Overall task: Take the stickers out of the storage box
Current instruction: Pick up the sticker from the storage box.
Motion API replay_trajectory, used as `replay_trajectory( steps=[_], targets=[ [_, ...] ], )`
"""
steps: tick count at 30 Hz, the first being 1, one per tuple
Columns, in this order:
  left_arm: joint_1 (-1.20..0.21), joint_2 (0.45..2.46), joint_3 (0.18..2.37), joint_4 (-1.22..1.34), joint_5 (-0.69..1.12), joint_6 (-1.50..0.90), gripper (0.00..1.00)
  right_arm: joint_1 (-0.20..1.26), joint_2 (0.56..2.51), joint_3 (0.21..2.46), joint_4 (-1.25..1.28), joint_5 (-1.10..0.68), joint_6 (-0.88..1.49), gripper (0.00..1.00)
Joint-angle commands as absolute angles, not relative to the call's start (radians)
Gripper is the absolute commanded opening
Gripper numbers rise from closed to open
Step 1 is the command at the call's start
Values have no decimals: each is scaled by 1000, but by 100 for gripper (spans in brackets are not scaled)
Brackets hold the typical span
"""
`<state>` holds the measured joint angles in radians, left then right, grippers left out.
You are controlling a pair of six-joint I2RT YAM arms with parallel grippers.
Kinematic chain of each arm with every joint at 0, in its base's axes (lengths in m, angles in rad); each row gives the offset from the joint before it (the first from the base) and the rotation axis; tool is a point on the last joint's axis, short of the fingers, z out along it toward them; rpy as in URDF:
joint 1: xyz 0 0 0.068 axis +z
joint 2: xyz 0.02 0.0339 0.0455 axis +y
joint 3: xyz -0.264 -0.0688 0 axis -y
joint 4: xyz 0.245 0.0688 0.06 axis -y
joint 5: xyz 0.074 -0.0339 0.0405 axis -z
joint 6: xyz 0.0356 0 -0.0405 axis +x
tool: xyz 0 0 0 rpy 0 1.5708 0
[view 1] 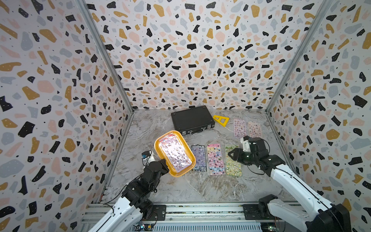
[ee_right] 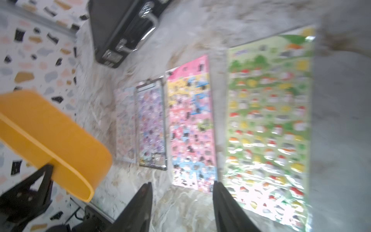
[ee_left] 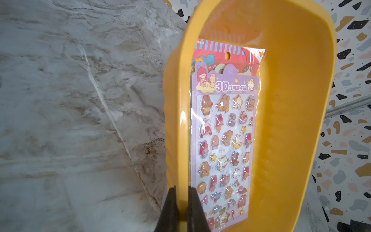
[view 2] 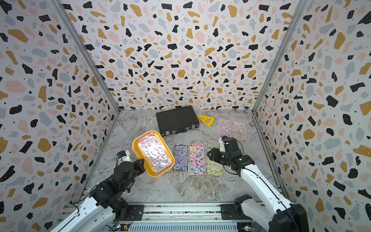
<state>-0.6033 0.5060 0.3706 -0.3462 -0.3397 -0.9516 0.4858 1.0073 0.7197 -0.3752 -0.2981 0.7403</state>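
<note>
Done: at least five stickers [view 1: 215,158] lie on table [view 1: 200,188], centre-right | Remaining: two or more in storage box [view 1: 157,147] | left gripper [ee_left: 181,189] clamps its rim | right gripper [ee_right: 181,183] jaws parted, empty

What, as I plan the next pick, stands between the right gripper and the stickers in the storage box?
Nothing upright: only flat sheets lie between the right gripper and the storage box, whose stickers show uncovered.

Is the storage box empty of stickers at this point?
No, the left wrist view shows a purple sticker sheet lying inside the storage box, with a red sheet peeking out beneath it.
</note>
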Motion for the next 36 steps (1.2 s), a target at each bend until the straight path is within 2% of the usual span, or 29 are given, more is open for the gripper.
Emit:
replay_trajectory(
  steps=[1,5,10,22,28,36],
  targets=[
    [-607,534,368,-215,-301,-918,0,757,1015,830,-297,-119,814,53],
    [-608,562,359,-188,-275,-916,0,984,1183,940,-262,-1,795,53],
    [-607,565,349,-138,-258,-910,0,1146,1432,1103,-261,97,731,54],
    [-607,573,348,-134,-253,-910,0,1152,1669,1279,-328,350,655,65],
    [-608,574,348,-139,-252,-911,0,1092,1740,1310,-312,277,656,68],
    [-608,568,350,-135,-241,-904,0,1088,1838,1391,-346,249,638,69]
  ],
)
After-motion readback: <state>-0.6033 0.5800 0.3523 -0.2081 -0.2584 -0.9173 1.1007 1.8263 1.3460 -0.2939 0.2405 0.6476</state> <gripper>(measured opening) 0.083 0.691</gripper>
